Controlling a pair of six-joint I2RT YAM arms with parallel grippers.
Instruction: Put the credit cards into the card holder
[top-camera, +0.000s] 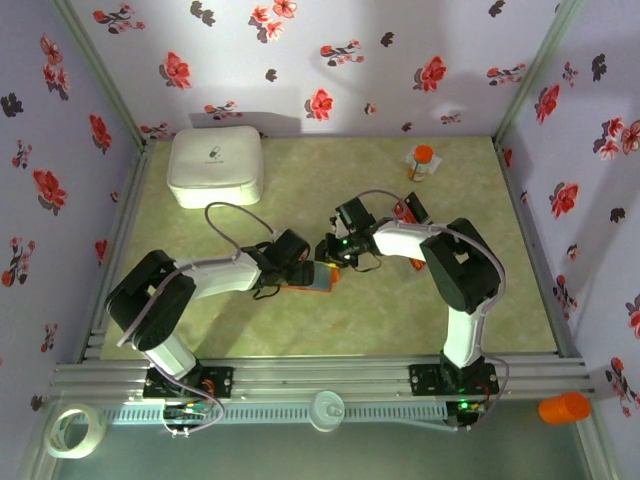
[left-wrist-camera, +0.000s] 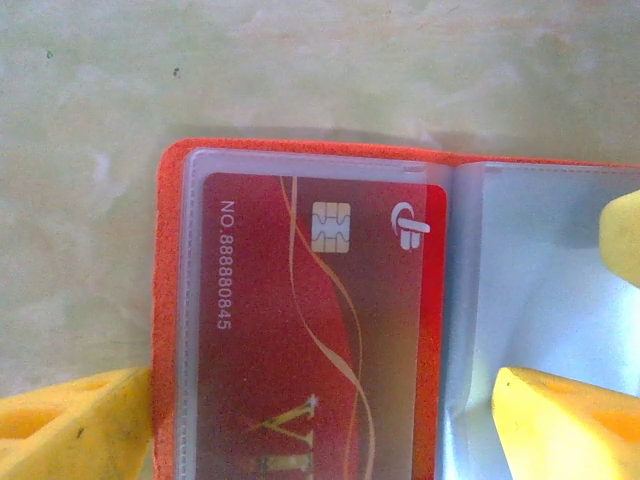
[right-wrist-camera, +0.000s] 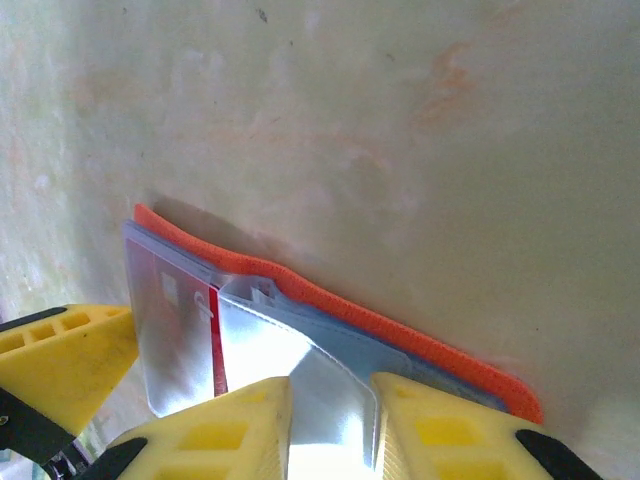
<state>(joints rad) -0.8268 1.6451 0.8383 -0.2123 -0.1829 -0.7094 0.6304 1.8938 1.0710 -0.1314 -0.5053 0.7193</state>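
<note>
Flowered walls (top-camera: 350, 60) box in a pale green table (top-camera: 300, 170), and at its middle the card holder (top-camera: 312, 277) lies open. One red card (left-wrist-camera: 300, 330) already sits in its clear left pocket. My left gripper (left-wrist-camera: 320, 390) straddles the holder, jaws apart. My right gripper (right-wrist-camera: 330, 395) looks pinched onto a clear pocket leaf. More credit cards (top-camera: 405, 210) wait further right, so I judge most of the job remains.
</note>
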